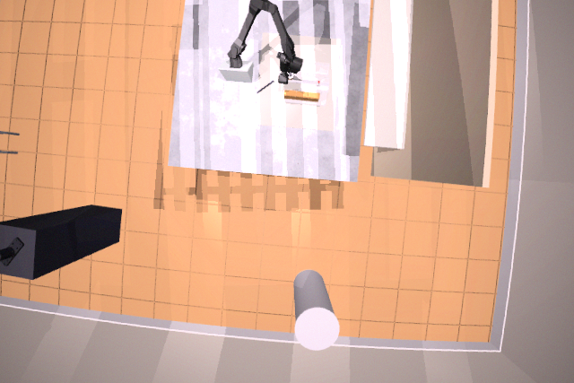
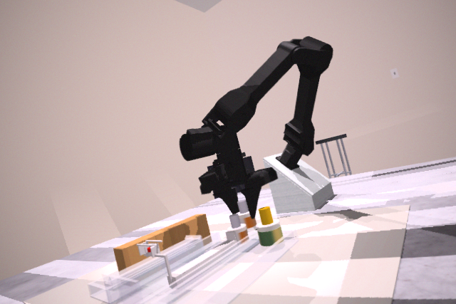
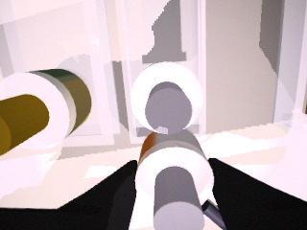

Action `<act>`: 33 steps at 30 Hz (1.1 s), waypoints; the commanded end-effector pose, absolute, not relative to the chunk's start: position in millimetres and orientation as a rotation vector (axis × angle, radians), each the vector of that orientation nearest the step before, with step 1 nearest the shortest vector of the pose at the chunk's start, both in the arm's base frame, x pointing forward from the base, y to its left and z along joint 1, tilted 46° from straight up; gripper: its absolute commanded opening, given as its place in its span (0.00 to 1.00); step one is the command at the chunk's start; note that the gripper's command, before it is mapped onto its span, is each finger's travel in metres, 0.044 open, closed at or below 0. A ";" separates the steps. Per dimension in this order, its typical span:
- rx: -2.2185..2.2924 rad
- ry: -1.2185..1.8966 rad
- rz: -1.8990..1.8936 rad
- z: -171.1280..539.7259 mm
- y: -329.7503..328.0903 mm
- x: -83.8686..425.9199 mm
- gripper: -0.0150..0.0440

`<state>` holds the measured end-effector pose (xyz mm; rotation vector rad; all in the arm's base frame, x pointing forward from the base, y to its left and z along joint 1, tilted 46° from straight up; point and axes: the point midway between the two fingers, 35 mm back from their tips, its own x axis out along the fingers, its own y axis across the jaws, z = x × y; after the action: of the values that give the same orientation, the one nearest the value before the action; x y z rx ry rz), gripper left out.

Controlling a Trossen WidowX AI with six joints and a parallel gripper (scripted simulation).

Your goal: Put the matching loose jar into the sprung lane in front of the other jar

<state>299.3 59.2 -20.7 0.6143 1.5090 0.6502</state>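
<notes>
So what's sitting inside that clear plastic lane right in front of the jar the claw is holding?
Inside the clear plastic lane stands one orange jar with a grey cap, just ahead of the matching orange jar gripped by the black gripper. The lane floor beneath it is covered.

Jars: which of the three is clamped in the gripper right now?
The orange-bodied, grey-capped jar between the gripper fingers. Its twin stands ahead in the lane; the green, yellow-capped jar sits aside.

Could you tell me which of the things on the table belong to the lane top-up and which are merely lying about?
Job: gripper, shut on the orange jar with grey lid; matching orange jar in the clear pusher lane.

Lying about: green jar with yellow lid; wooden block.
</notes>
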 end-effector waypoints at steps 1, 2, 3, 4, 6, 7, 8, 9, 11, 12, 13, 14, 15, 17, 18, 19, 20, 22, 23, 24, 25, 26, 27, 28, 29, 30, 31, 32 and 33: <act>0.606 1.483 0.655 -17.7 59.1 310.5 0.25; 0.606 1.483 0.655 -17.7 59.1 310.9 0.25; 0.606 1.483 0.655 -17.6 59.2 311.3 0.25; 0.606 1.483 0.655 -17.6 59.2 311.7 0.25; 0.606 1.483 0.655 -17.5 59.2 312.6 0.25; 0.606 1.483 0.655 -17.4 59.2 313.0 0.25; 0.606 1.483 0.655 -17.4 59.2 313.4 0.25; 0.606 1.483 0.655 -17.3 59.3 313.8 0.25; 0.606 1.483 0.655 -17.2 59.3 314.6 0.25; 0.606 1.483 0.655 -17.1 59.2 315.0 0.25; 0.606 1.483 0.655 -17.1 59.2 315.4 0.25; 0.606 1.483 0.655 -17.0 59.2 315.8 0.25; 0.606 1.483 0.655 -16.9 59.2 316.2 0.25; 0.606 1.483 0.655 -16.8 59.2 317.0 0.25; 0.606 1.483 0.655 -16.7 59.2 317.3 0.25; 0.606 1.483 0.655 -16.6 59.2 317.7 0.25; 0.606 1.483 0.655 -16.6 59.2 318.2 0.25; 0.606 1.483 0.655 -16.4 59.2 319.0 0.25; 0.606 1.483 0.655 -16.3 59.2 319.4 0.25; 0.606 1.483 0.655 -16.3 59.2 319.8 0.25; 0.606 1.483 0.655 -16.2 59.1 320.2 0.25; 0.606 1.483 0.655 -16.1 59.1 320.6 0.25; 0.606 1.483 0.655 -16.1 59.1 321.0 0.25; 0.606 1.483 0.655 -16.0 59.1 321.4 0.25; 0.606 1.483 0.655 -15.9 59.1 321.8 0.25; 0.606 1.483 0.655 -15.8 59.1 322.2 0.25; 0.606 1.483 0.655 -15.7 59.1 322.6 0.25; 0.606 1.483 0.655 -15.6 59.0 323.0 0.25; 0.606 1.483 0.655 -15.5 59.0 323.4 0.25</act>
<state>311.8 59.7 -19.8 0.6130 1.5122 0.6498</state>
